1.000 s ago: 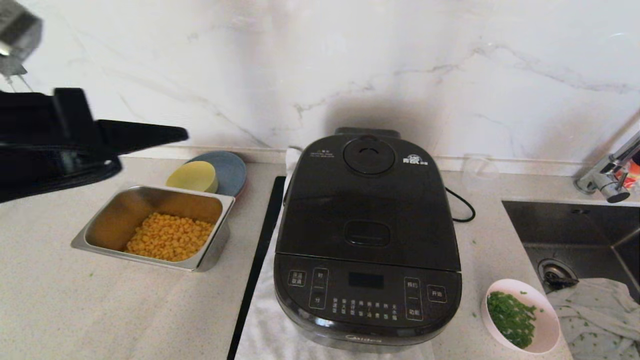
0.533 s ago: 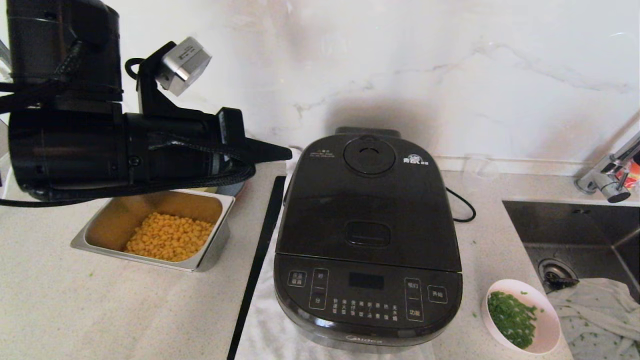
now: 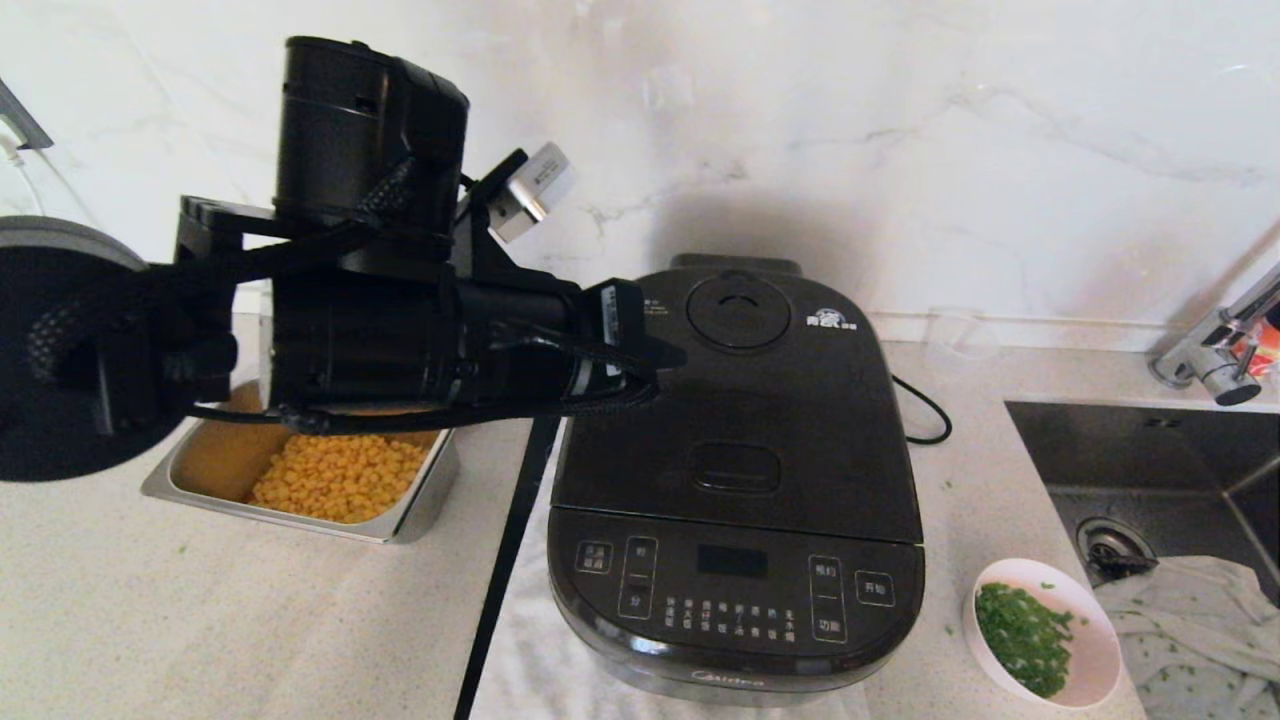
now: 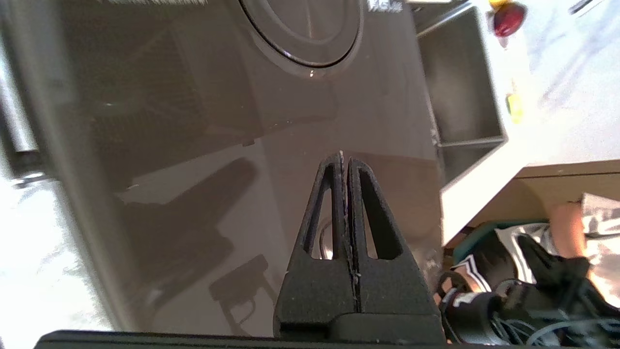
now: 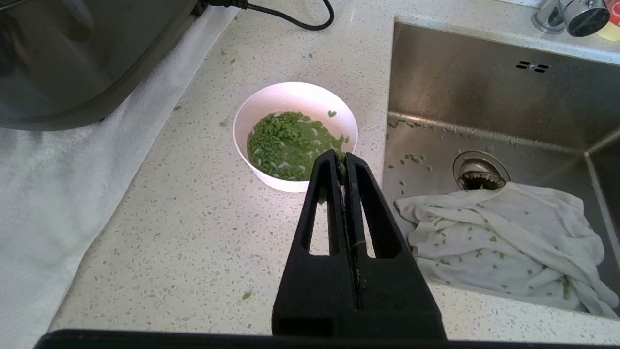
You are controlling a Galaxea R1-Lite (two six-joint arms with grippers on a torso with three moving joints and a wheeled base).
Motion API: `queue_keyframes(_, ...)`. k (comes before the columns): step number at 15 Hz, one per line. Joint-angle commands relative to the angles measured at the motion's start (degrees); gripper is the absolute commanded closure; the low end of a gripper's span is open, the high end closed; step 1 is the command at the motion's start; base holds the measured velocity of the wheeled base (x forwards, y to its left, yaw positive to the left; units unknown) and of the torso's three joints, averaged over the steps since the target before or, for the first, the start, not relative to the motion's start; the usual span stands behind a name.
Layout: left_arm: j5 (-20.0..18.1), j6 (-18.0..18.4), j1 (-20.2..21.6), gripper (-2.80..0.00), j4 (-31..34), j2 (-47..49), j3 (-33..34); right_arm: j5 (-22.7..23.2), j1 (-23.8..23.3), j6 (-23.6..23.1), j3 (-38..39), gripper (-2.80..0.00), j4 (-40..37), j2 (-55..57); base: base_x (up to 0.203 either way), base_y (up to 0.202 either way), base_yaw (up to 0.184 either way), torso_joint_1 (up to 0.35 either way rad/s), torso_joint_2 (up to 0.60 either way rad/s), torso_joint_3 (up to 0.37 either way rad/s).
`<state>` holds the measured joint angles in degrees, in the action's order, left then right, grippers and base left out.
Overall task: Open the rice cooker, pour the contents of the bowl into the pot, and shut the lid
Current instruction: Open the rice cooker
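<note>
Black and closed, the rice cooker (image 3: 735, 480) sits mid-tabletop on a white towel (image 3: 530, 650), so you are at the opening step. Your left tool (image 4: 343, 162), fingers pressed together and empty, hovers over the lid (image 3: 740, 400) near its round vent cap (image 3: 738, 312); next it likely needs to reach the rectangular latch (image 3: 735, 467). Your right tool (image 5: 342, 162), also together and empty, hangs short of the bowl (image 3: 1085, 610) of chopped green contents (image 3: 1022, 635), near the tabletop's front right edge beside the sink (image 3: 1150, 450). A steel tray (image 3: 400, 525) holds corn (image 3: 335, 478).

black rice cooker (image 3: 735, 480), lid (image 3: 738, 400) shut
</note>
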<state>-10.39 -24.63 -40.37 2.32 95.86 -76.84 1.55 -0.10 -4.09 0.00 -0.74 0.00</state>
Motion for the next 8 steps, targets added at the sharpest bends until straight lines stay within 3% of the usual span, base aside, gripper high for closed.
queue_keyframes(1, 0.72, -0.38, -0.94, 0.00, -1.37, 3.04, 0.32, 0.03, 0.01, -0.04, 0.00, 0.00, -0.04, -0.09, 0.000, 0.000, 0.000, 0.000, 0.00, 0.000)
queue_keyframes(8, 1.87, -1.13, -2.31, 0.00, -1.19, 4.13, -1.02, 0.03, 0.01, -0.04, 0.00, 0.00, -0.05, -0.07, 0.000, 0.000, 0.000, 0.000, 0.00, 0.000)
